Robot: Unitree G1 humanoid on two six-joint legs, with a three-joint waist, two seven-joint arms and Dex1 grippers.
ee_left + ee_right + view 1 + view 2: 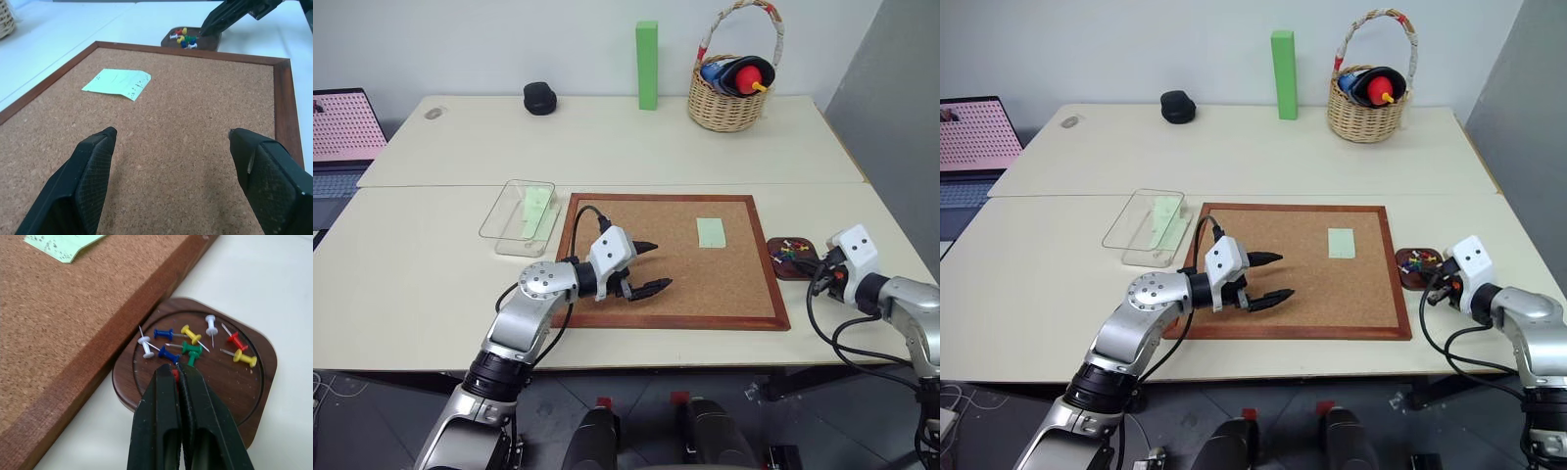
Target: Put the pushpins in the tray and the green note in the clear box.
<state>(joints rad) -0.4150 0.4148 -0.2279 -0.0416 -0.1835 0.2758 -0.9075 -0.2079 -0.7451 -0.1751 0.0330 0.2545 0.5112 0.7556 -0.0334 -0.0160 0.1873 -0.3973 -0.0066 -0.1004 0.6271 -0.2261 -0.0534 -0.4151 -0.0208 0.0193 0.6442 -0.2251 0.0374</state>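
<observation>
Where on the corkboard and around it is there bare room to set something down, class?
Bare cork lies on the corkboard between the open left gripper and the green note. The table is bare left of the clear box. The tray is crowded with pushpins.

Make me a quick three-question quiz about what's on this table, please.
1. True or false: the pushpins lie in the basket.
2. The green note lies: A on the corkboard; B in the basket; C on the laptop.
3. Which of the robot's two arms has its fingers spread open above the corkboard?

Key
1. False: they lie in the tray.
2. A.
3. The left gripper.
</observation>
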